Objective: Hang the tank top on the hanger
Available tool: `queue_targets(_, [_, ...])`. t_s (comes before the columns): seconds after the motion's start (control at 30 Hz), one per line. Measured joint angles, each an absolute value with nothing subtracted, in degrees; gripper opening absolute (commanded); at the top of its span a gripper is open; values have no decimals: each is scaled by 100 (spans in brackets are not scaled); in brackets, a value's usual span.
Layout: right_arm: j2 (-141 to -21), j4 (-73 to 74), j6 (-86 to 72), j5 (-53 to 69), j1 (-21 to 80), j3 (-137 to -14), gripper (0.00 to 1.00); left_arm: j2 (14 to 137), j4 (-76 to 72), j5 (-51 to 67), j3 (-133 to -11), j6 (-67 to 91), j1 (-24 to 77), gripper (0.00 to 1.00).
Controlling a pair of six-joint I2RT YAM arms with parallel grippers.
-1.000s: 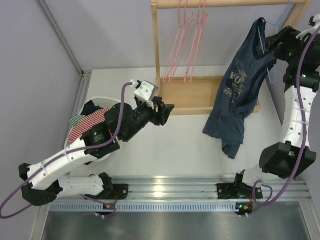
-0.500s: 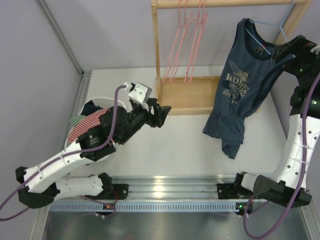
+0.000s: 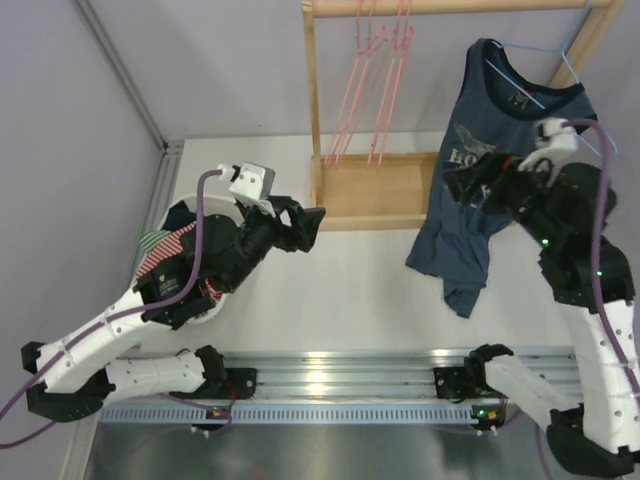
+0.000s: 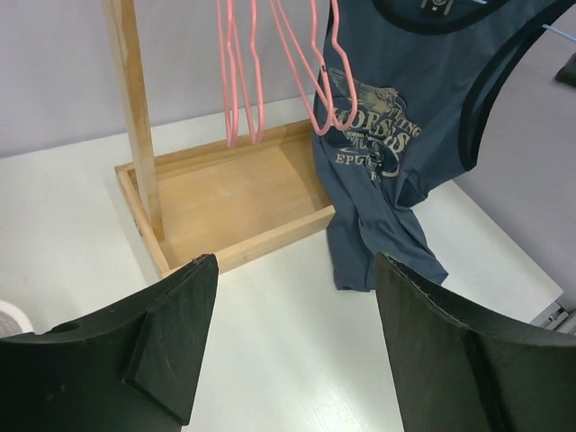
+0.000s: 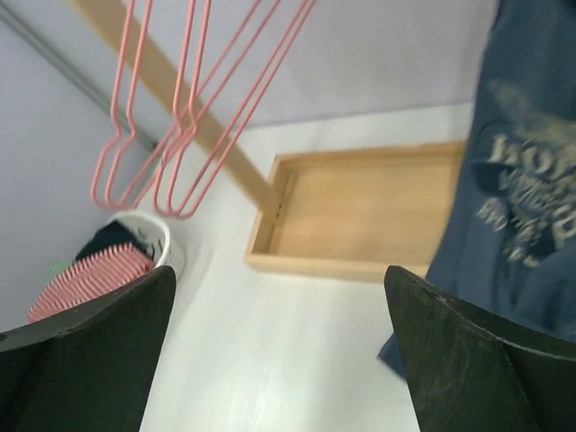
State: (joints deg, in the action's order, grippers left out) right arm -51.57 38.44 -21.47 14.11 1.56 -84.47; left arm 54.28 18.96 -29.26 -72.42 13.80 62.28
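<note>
Where the wooden rail crosses the upper right of the top view, the dark navy sleeveless tank top (image 3: 500, 120) with a pale chest print hangs from the thin light-blue wire hanger (image 3: 540, 47), hook up at the rail. The lower hem sags, crumpled, onto the white table (image 3: 360, 290) just in front of the shallow wooden tray (image 3: 380, 195) at the rack's foot.

Right gripper (image 3: 462, 185): its black fingers overlap the chest print at centre right of the top view; whether they touch the cloth cannot be told. Its wrist view shows the fingers spread wide with nothing between them, and the shirt at that frame's right edge.

Left gripper (image 3: 305, 225): centre left, over bare table, well apart from the shirt; fingers spread wide, empty.

Pink wire hangers (image 3: 372, 90) hang from the rail, top centre. A round white basket (image 5: 166, 247) holding a red-and-white striped garment (image 3: 165, 252) sits at the left edge of the top view.
</note>
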Motion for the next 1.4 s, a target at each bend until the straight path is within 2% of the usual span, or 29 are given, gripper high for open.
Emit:
queue_targets(0.07, [-5190, 3909, -2226, 602, 1568, -8077, 100, 5452, 2071, -2980, -7299, 1531, 6226, 75])
queue_targets(0.13, [-5223, 3977, -2357, -54, 2473, -7684, 100, 5443, 2191, -3024, -7306, 1680, 6226, 75])
queue_targets(0.2, [-5269, 4038, -2593, -718, 2930, -7065, 100, 5406, 2316, -3079, -7306, 1841, 6226, 75])
queue_targets(0.37, [-5238, 4451, -3118, -2145, 2764, -5623, 100, 5116, 2502, -3179, -7234, 2106, 6226, 76])
queue_targets(0.53, [-5275, 4209, -3109, -1876, 982, -4453, 100, 5011, 2569, -3267, -7220, 2215, 6224, 76])
queue_targets(0.67, [-5596, 3911, -3089, -1376, 515, -4121, 100, 5011, 2580, -3251, -7085, 2261, 6224, 76])
queue_targets(0.87, [-5481, 3326, -3118, -803, 716, -3854, 100, 5039, 2571, -3177, -6766, 2418, 6222, 77])
queue_targets(1.17, [-4307, 3177, -3385, -1090, 2480, -3708, 100, 5146, 2672, -3159, -5937, 2891, 6224, 77])
queue_targets(1.4, [-3997, 3411, -3339, -1376, 2609, -3765, 100, 5113, 2773, -3218, -5450, 3301, 6224, 76])
